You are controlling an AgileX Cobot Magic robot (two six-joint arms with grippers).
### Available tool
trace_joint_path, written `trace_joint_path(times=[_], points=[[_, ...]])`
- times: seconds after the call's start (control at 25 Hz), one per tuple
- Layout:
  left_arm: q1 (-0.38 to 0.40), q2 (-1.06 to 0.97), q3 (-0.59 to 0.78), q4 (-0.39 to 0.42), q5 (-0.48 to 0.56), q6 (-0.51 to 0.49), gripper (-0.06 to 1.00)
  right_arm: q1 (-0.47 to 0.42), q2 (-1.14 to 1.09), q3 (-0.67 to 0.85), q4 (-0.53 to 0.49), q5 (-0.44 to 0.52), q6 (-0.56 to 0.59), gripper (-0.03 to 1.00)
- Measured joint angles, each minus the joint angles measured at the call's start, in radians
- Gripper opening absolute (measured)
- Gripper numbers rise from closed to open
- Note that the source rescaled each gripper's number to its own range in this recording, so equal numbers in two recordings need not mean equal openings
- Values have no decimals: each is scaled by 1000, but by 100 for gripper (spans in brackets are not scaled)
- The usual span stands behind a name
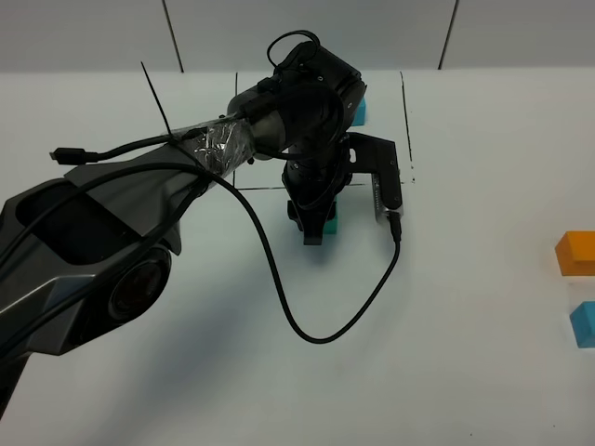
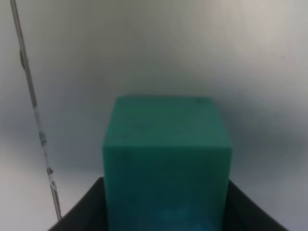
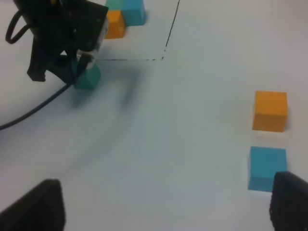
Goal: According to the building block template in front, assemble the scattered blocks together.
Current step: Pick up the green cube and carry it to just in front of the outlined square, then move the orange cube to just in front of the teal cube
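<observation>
No grasp | left end effector (image 1: 314, 229) shut beside teal cube (image 2: 166, 159) | right end effector (image 3: 166, 207) spread wide, holding nothing.

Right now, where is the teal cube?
The teal cube sits mid-table in the high view, beside the left gripper, just outside the template.

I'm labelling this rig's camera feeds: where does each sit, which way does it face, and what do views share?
Exterior high: above the table, looking down; shows the left arm and left gripper at the teal cube.
Left wrist: on the left arm, facing along its fingers at that cube.
Right wrist: on the right arm, looking across the table past its open fingers at the orange cube and blue cube.
Shared: all three show the teal cube.
</observation>
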Motion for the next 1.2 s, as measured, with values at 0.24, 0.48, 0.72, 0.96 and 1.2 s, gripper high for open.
trace_joint_path(times=[0.24,0.48,0.72,0.96,1.2], points=[[1,0,0,-37,0,1,0,0,0,0,0,0,0,73],[6,0,0,-65,0,2,0,0,0,0,0,0,0,73],[6,7,0,-61,0,2,23,0,0,0,0,0,0,73],[6,-20,0,-9,0,-4,81,0,0,0,0,0,0,73],[6,-126,0,-3,1,-167,99,0,0,0,0,0,0,73]])
